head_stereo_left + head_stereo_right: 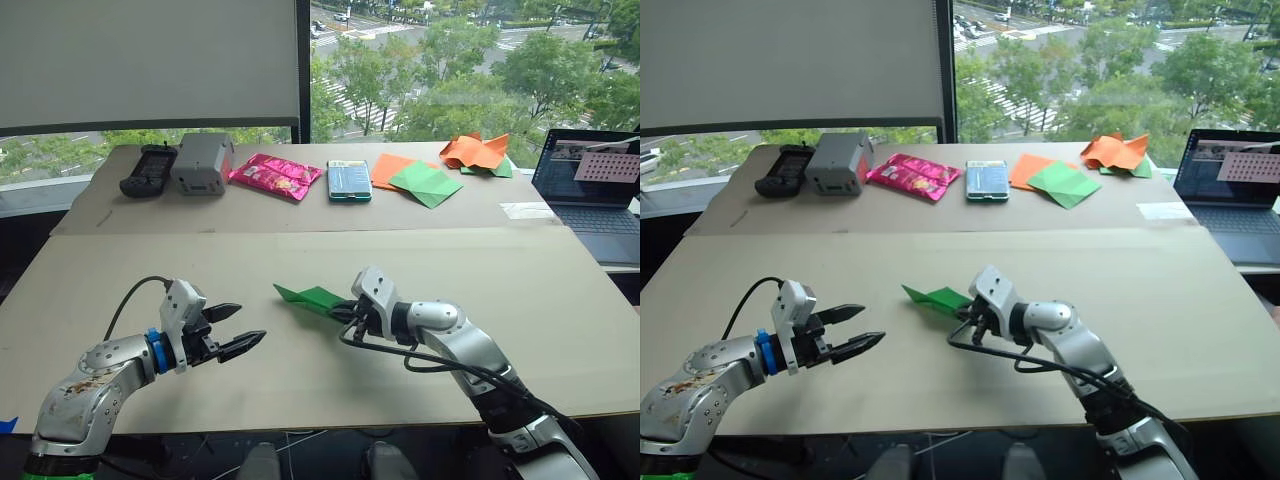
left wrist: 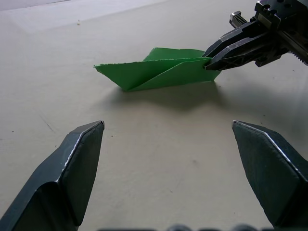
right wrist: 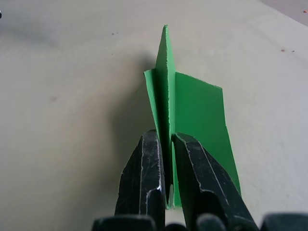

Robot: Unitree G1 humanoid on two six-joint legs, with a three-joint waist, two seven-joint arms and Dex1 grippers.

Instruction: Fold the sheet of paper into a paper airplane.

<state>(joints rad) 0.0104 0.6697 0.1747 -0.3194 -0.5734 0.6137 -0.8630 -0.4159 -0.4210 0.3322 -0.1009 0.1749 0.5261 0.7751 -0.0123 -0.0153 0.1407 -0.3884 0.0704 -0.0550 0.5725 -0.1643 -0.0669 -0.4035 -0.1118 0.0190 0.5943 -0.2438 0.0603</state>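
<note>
My right claw (image 1: 343, 312) is pinched shut on the tail of the paper airplane (image 1: 312, 298), which points away toward my open left claw (image 1: 240, 327), nearby.

Head views: my two eyes look forward and down over the table (image 1: 300, 400) from nearly one spot, sharing almost the whole scene. Left wrist view: low and close, looking between my left gripper (image 2: 168, 144) at the paper airplane (image 2: 159, 72). Right wrist view: closest, along my right gripper (image 3: 167, 144) onto the same airplane.
</note>
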